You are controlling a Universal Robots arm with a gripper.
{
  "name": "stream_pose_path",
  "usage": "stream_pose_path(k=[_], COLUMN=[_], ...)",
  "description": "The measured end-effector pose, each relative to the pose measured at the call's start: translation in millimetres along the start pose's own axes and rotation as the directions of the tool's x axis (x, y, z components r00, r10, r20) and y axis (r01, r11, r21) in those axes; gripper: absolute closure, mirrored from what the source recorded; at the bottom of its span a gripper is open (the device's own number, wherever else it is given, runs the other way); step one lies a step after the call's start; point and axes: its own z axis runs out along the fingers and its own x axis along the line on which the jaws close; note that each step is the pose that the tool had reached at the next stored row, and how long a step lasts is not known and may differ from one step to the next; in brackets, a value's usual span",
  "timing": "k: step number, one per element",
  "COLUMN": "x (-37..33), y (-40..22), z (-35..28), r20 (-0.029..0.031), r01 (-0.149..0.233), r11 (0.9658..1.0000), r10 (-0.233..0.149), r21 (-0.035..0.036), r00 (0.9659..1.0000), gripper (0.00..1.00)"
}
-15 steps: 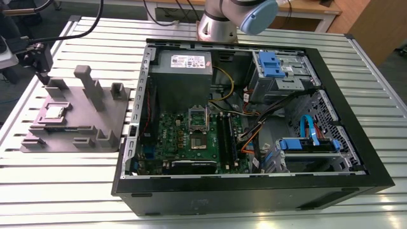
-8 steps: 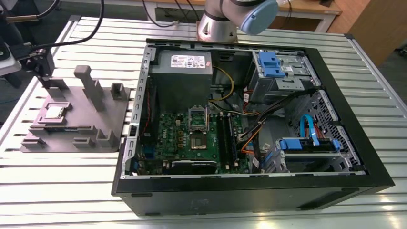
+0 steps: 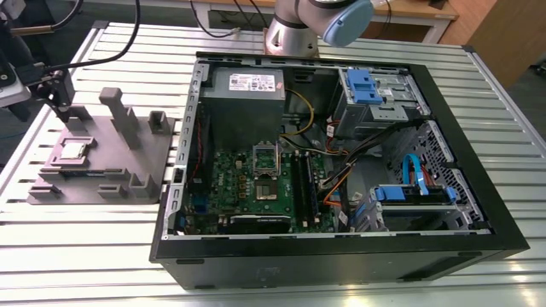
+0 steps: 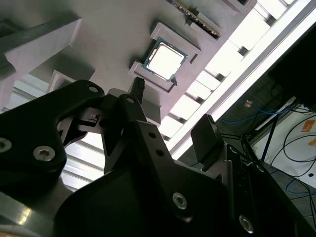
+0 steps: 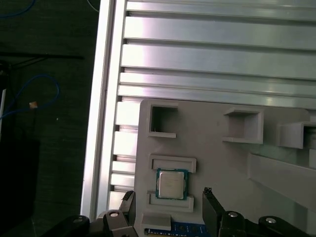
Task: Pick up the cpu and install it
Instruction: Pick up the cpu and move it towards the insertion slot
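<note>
Directly over the cpu (image 5: 171, 184) — gripper (image 5: 168, 192), partly open

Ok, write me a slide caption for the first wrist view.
Open gripper poised over the cpu, which lies in its pocket on the grey fixture.

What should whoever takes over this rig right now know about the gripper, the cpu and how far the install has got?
Gripper: open and empty, hovering over the cpu, one finger to either side, apparently not touching it.
Cpu: the small square silver-topped chip lies flat in its recess on the grey plastic fixture, which sits on the slatted metal table at the exterior view's left of the open black computer case.
Done: gripper lined up above the cpu.
Left: the cpu is not yet picked up and not yet in the metal-framed socket on the green motherboard.
</note>
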Motion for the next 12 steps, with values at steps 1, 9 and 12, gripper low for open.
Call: stream_pose_path(k=[1,9,12], x=[0.0,-0.2,-0.2], y=[0.0,-0.2,-0.3], z=[0.2,3.2,3.9], r20=[0.0001,0.0000,0.0001], r01=[0.000,0.000,0.000], r11=[1.0000,1.0000,1.0000], r10=[0.000,0.000,0.000], r21=[0.0000,0.0000,0.0000], r00=[1.0000,1.0000,1.0000], gripper=[0.35,0.35,0.35])
